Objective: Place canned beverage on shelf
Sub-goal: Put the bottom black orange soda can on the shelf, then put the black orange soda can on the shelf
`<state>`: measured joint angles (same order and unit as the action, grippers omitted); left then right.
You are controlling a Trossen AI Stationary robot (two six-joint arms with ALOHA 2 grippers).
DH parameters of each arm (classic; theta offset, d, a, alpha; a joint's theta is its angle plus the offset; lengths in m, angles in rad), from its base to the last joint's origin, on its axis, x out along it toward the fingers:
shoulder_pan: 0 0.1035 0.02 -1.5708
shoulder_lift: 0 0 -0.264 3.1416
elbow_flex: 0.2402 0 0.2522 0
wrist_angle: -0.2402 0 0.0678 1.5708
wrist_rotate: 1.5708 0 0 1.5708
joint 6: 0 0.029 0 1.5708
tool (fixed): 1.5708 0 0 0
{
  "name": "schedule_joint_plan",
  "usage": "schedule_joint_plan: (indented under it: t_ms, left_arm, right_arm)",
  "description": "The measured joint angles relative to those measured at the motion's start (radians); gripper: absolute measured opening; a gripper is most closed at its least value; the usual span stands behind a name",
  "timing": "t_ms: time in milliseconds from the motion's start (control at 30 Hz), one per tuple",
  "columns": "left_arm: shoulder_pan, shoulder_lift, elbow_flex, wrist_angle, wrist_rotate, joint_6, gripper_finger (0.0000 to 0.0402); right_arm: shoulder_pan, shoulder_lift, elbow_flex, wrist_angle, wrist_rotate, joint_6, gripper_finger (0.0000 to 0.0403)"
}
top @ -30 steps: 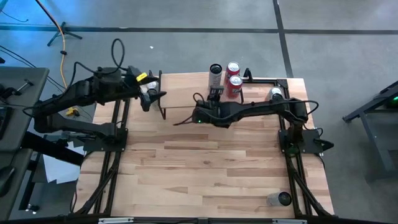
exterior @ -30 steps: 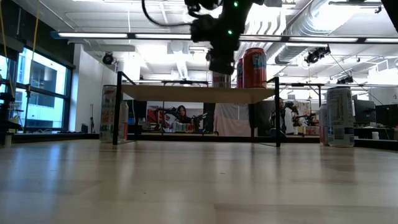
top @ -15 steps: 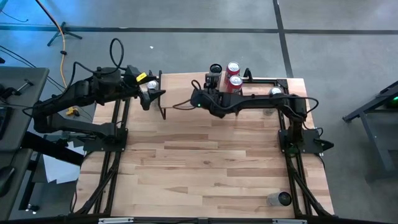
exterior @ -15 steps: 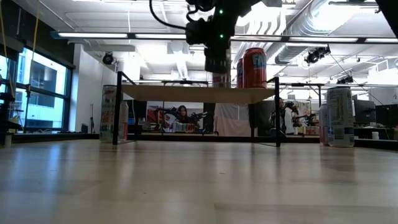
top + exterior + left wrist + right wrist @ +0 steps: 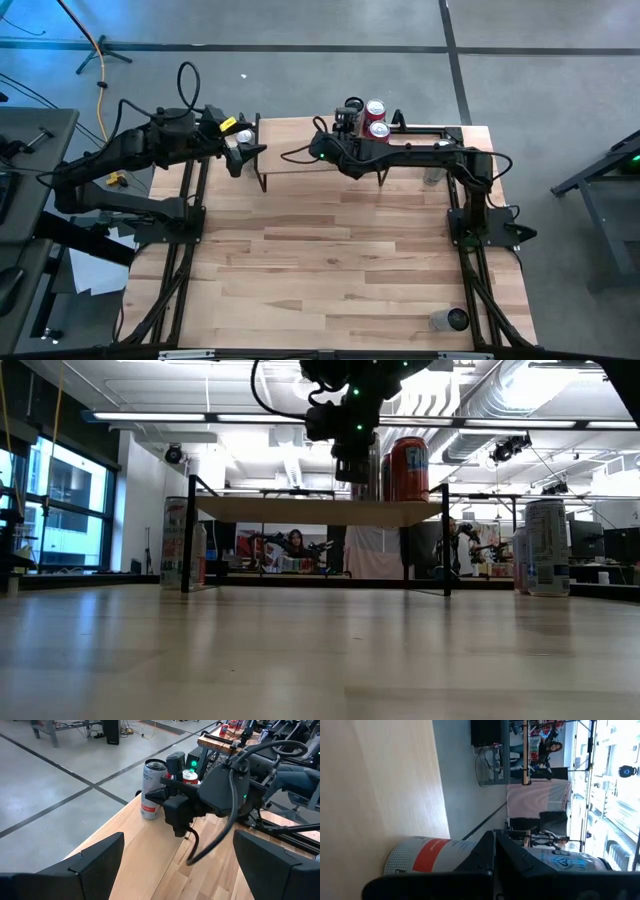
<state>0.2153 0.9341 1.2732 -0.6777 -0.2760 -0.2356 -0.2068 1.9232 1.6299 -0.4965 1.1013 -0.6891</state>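
The shelf [image 5: 280,165] [image 5: 300,511] stands at the table's far edge. On its plank a silver can with a red band [image 5: 430,855] [image 5: 151,790] [image 5: 351,104] stands upright beside two red cans [image 5: 377,118] [image 5: 410,468]. My right gripper [image 5: 345,122] [image 5: 352,465] [image 5: 495,840] is shut over the plank, its tips close against the silver can's side. At the table's far left my left gripper [image 5: 245,155] [image 5: 180,865] hangs open with nothing between its fingers. My right gripper's shut fingertips [image 5: 487,851] point roughly level from the table's near side at the silver can's side wall [image 5: 445,856]. I cannot tell whether they touch it. The can stands upright on the plank.
A can [image 5: 178,542] stands on the table left of the shelf, near my left gripper. Another can [image 5: 546,547] stands right of the shelf. One more can [image 5: 450,320] sits at the table's near right corner. The table's middle is bare wood [image 5: 330,260].
My right gripper, staying shut, has moved over the shelf toward the table's far edge, up to the silver can, and has rolled about its pointing line.
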Motion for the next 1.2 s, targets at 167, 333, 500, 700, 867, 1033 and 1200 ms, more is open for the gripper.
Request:
schedule_joint_plan:
  t_ms: [167,333,500,700,867,1033,1200]
  left_arm:
    - [0.000,0.003,0.000,0.000,0.000,-0.001,0.0337]
    - [0.000,0.011,0.000,0.000,0.000,0.001,0.0337]
    - [0.000,0.016,0.000,-0.007,0.000,0.001,0.0337]
    - [0.000,0.022,0.000,-0.011,-0.001,0.002,0.0337]
    - [0.000,0.022,0.000,-0.015,-0.001,0.002,0.0337]
    - [0.000,0.021,0.000,-0.015,-0.002,0.002,0.0337]
    - [0.000,0.021,0.000,-0.015,-0.001,0.002,0.0337]
  right_arm:
    - [-0.024,0.000,0.000,0.015,-0.010,0.000,0.0000]
    - [-0.042,0.000,0.000,0.066,-0.023,0.000,0.0000]
    - [-0.051,0.000,0.000,0.121,-0.050,-0.027,0.0000]
    - [-0.069,0.000,0.000,0.247,-0.064,-0.101,0.0000]
    - [-0.067,0.000,0.000,0.434,-0.090,-0.250,0.0000]
    - [-0.031,-0.001,0.095,0.410,-0.139,-0.275,0.0000]
    - [0.006,-0.001,0.296,0.155,-0.228,-0.150,0.0000]
